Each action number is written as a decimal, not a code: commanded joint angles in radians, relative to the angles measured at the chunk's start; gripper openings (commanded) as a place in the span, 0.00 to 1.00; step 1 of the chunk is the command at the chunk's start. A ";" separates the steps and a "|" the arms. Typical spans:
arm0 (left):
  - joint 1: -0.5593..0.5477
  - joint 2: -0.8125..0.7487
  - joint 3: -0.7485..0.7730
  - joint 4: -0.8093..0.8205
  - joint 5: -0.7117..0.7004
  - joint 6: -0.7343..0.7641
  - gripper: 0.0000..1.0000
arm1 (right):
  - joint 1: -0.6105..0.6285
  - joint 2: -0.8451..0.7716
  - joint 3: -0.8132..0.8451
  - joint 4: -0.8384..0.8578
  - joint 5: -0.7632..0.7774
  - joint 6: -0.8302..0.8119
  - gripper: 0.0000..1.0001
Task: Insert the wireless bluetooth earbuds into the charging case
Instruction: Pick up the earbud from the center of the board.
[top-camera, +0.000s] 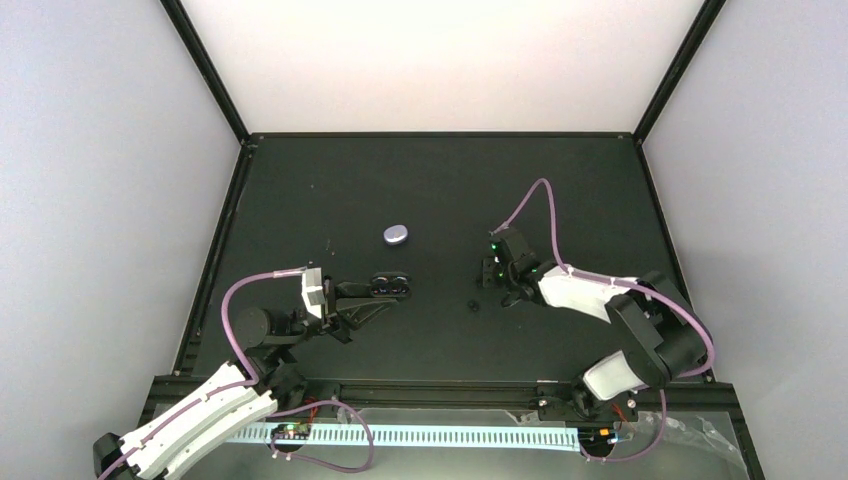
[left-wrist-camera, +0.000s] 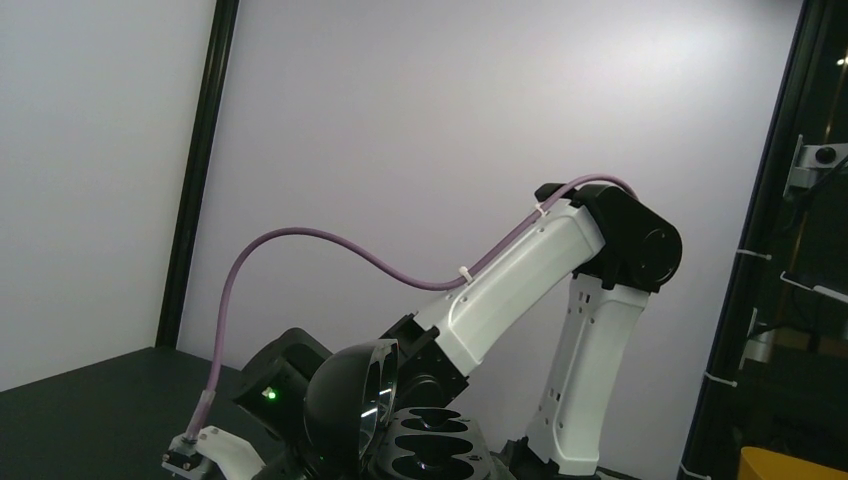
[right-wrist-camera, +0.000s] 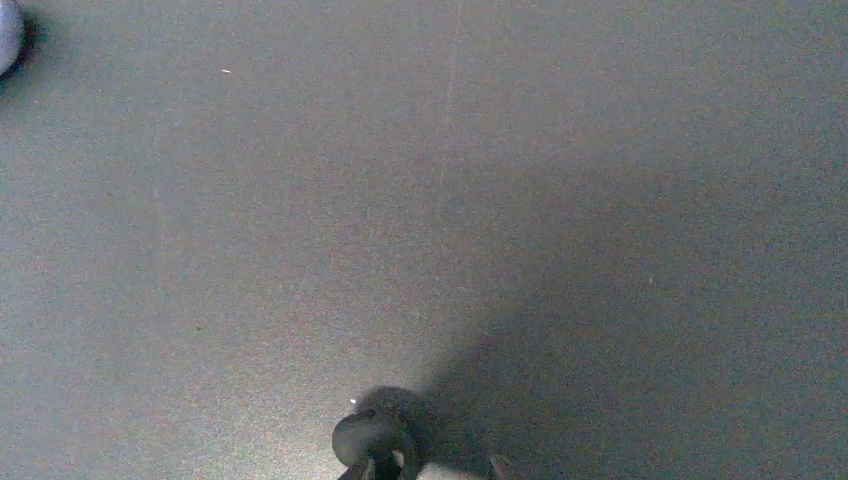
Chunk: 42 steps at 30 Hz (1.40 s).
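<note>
While the left gripper (top-camera: 372, 292) pinched the open black oval charging case (top-camera: 392, 284) left of centre overhead, seemingly bracing it for loading, a tiny black earbud (right-wrist-camera: 372, 440) showed at the right wrist view's bottom edge beside the right gripper (right-wrist-camera: 415, 470), its grip unclear.

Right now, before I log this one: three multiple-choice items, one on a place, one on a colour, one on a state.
1. The lilac case lies: A in a pincer; B beyond the black case; C at an arm's base.
2. The bud is: A white; B red; C black.
3. The black case is: A open; B shut; C upside down.
Key: 1 B, it sits free on the table, farther out; 2 C, a dark speck; 3 A, lid up and wells bare in the left pincer.
</note>
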 joint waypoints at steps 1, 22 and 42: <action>-0.008 0.006 0.006 0.007 0.001 0.016 0.02 | -0.009 0.015 0.014 0.037 0.019 -0.018 0.28; -0.009 0.013 0.006 0.004 0.013 0.017 0.02 | 0.004 0.089 0.053 0.019 -0.070 -0.033 0.21; -0.008 0.010 0.013 -0.009 0.014 0.020 0.02 | 0.005 -0.127 0.048 -0.032 -0.120 -0.034 0.01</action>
